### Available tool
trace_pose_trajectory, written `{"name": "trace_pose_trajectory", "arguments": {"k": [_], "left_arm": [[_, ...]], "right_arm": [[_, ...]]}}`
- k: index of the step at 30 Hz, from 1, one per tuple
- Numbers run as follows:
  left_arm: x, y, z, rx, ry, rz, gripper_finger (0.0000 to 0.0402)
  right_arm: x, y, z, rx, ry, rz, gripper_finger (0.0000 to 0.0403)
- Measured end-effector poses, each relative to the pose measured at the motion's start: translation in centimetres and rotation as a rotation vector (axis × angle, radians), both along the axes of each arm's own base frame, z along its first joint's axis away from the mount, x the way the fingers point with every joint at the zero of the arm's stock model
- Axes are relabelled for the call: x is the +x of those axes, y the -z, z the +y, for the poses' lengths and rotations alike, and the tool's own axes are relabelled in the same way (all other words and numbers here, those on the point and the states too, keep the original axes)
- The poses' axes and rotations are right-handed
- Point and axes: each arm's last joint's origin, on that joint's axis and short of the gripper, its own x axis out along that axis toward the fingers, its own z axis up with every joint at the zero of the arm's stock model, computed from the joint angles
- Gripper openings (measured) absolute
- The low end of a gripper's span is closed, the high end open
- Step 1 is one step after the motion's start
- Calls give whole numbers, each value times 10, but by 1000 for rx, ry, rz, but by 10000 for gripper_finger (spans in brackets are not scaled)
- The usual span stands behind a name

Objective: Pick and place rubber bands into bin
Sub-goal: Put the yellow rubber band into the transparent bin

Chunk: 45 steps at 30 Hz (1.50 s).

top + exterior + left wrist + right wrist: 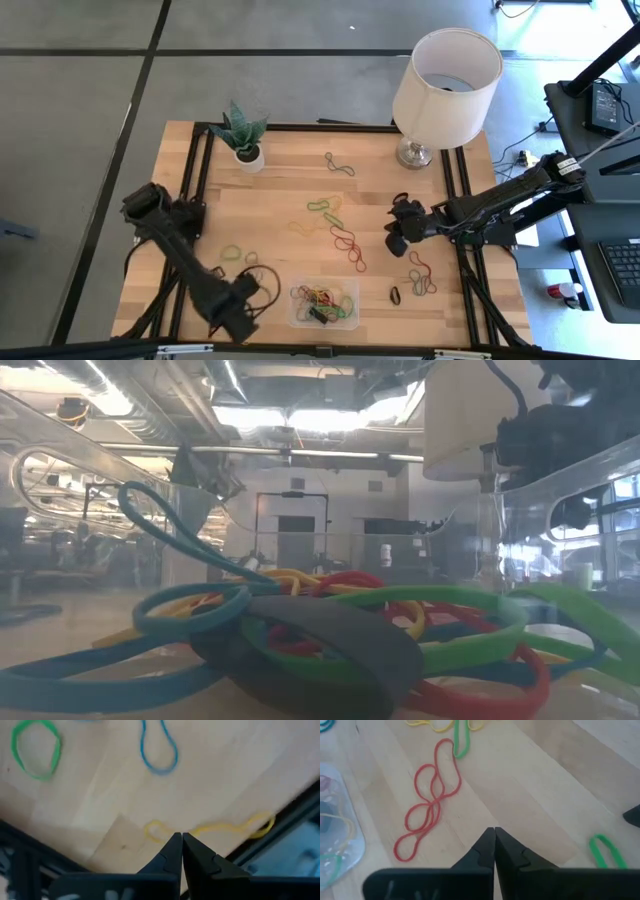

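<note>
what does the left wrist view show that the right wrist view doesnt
Only the left wrist view: the left gripper shut and empty, a yellow band at the table's edge, plus a blue band and a green loop.

Only the right wrist view: the right gripper shut and empty, red bands ahead of it, and the bin corner.

Both: shut dark fingers over the wooden table with loose bands.

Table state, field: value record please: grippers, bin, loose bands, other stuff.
left gripper: shut, empty, near the table's front-left, beside the bin
right gripper: shut, empty, over the table's right side
bin: clear, front centre, holds a tangle of mixed-colour bands
loose rubber bands: scattered over the table's middle and right
other: lamp, potted plant at the back
</note>
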Motion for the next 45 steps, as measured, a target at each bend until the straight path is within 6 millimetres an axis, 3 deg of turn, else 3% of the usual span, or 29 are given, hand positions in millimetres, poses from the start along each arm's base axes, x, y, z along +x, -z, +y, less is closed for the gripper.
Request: {"name": "trace_pose_trajectory", "arguments": {"k": [7, 13, 20, 25, 30, 40, 45], "left_arm": [[-28, 0, -23, 2, 423, -23, 48], [-45, 0, -33, 77, 759, -87, 105], [-49, 0, -37, 187, 944, -155, 150], [-49, 10, -47, 174, 1071, -165, 147], [-45, 32, -65, 158, 1180, -200, 135], [-30, 71, -67, 229, 1205, -120, 116], [-28, 88, -78, 88, 1276, -84, 99]], "right_arm": [[2, -1, 1, 42, 42, -29, 8], [3, -3, 1, 68, 63, -53, 8], [4, -4, 2, 117, 112, -78, 8], [6, -5, 2, 145, 135, -99, 8], [9, -7, 3, 162, 134, -139, 8], [12, -11, 4, 186, 131, -195, 8], [12, -11, 4, 184, 130, -193, 8]]}}
